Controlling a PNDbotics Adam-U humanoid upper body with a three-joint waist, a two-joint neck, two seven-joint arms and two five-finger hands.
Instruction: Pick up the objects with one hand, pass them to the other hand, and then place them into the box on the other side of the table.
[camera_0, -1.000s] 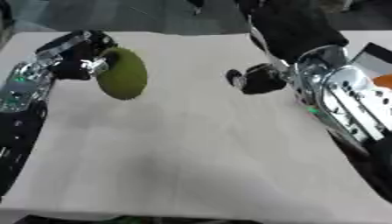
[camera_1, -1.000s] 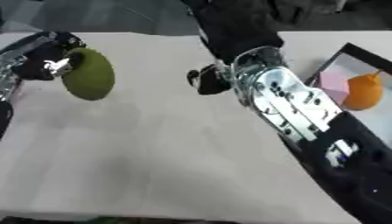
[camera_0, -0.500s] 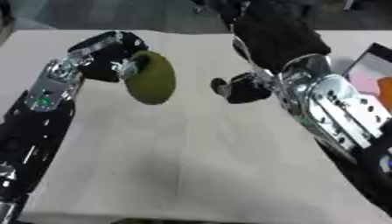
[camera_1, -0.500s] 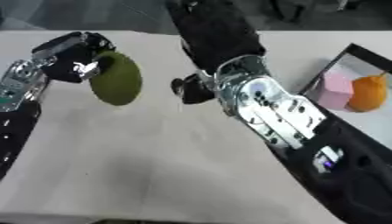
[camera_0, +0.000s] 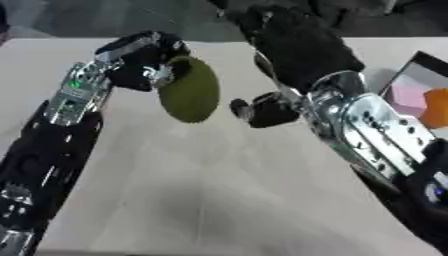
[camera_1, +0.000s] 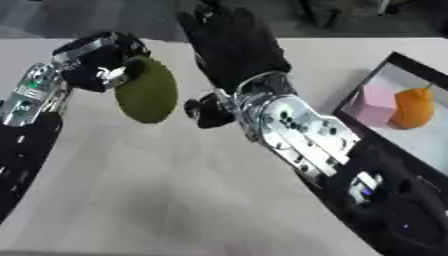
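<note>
The left hand (camera_0: 144, 62) is holding an olive-green oval object (camera_0: 188, 90) above the pale table (camera_0: 219, 200). Its fingers (camera_1: 105, 62) are curling round the upper end of the green object, so most of the object is hanging below and to the right of the fingertips, clear of the table surface. A shadow is lying on the table beneath it.

The right hand (camera_0: 297, 47) is reaching in from the upper right, black-gloved, with its back turned toward the camera. Its fingers are pointing away toward the far edge of the table and are looking fairly straight, though how wide they are spread cannot be told from this side. The thumb (camera_1: 203, 111) is sticking out to the left, dark and rounded, and is sitting just beside the lower right edge of the green object; whether it is touching the object cannot be told. The right hand is holding nothing that can be seen.

The silver and black forearm is running from that hand down to the lower right corner. Beyond the forearm, well apart from both sets of fingers, a black-rimmed box (camera_1: 411, 67) is sitting at the right edge of the table. Inside it a pink block (camera_1: 372, 105) is lying just beside an orange object (camera_1: 413, 107), the pink one on the side nearer the hands
</note>
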